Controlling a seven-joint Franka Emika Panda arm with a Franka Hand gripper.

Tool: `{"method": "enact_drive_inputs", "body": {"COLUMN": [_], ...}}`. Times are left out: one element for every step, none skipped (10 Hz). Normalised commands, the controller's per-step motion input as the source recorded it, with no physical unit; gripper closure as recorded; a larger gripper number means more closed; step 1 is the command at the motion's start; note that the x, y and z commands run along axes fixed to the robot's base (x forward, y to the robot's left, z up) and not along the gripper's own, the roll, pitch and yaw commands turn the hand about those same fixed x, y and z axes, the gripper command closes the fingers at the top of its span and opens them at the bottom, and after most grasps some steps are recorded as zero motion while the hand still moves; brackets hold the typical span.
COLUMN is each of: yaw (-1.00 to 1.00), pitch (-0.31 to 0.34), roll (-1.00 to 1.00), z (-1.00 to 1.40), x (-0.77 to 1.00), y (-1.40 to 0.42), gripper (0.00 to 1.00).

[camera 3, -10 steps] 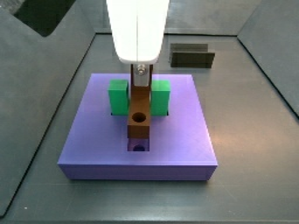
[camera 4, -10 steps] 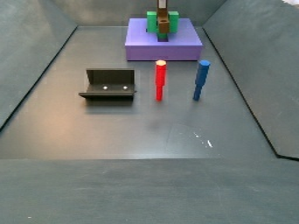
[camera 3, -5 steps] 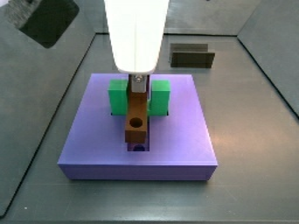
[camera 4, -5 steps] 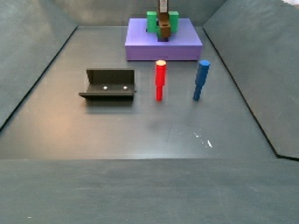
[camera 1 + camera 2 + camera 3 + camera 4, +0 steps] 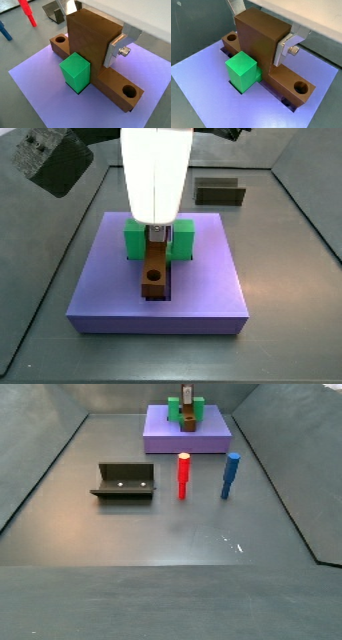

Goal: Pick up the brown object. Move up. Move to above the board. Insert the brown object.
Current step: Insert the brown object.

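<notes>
While the gripper (image 5: 158,231) is clamping the upright part of the brown object (image 5: 156,273) between its silver fingers (image 5: 119,44), the insert step seems to be nearly finished, and what is needed now is a small shift sideways to line the bar up with the groove, then a straight, slow push down with no twist.

Going left to right in a side view, the purple board (image 5: 96,288) is lying bare on its left part, the green block (image 5: 135,238) is rising on either side of the centre, the brown object is sitting along the central groove with its round hole facing up, and the dark fixture (image 5: 219,192) is standing well apart at the back right. Keeping the bar parallel to the groove is mattering most, I judge, since the green block is standing just beside it in both wrist views (image 5: 243,72). The jaws should be letting go only once the bar is lying flush.

It is not fully seated yet, because the open groove is showing beside the bar. The gripper's far finger is being covered by the brown object in both wrist views. In a side view the board (image 5: 214,437) is looking small, behind the red peg (image 5: 185,476) and blue peg (image 5: 230,474).
</notes>
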Motion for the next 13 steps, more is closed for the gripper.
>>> {"method": "enact_drive_inputs", "body": {"yaw": [0.0, 0.0, 0.0, -0.01, -0.02, 0.0, 0.0, 0.0, 0.0, 0.0, 0.0, 0.0, 0.0], "pitch": [-0.026, -0.013, -0.013, 0.0, 0.0, 0.0, 0.0, 0.0, -0.023, -0.081, -0.177, -0.169, 0.0], "roll": [-0.02, -0.03, -0.02, -0.01, 0.0, 0.0, 0.0, 0.0, 0.0, 0.0, 0.0, 0.0, 0.0], "z": [-0.17, -0.11, -0.15, -0.13, -0.11, -0.12, -0.15, -0.19, -0.24, -0.39, -0.65, -0.65, 0.0], "x": [0.0, 0.07, 0.13, 0.18, 0.19, 0.14, 0.01, 0.0, 0.0, -0.02, -0.12, -0.1, 0.0], "y": [-0.01, -0.09, -0.07, -0.05, -0.07, -0.06, 0.0, 0.0, 0.0, 0.0, 0.02, 0.0, 0.0], "gripper": [1.0, 1.0, 1.0, 1.0, 1.0, 1.0, 1.0, 1.0, 1.0, 1.0, 1.0, 1.0, 1.0]}}
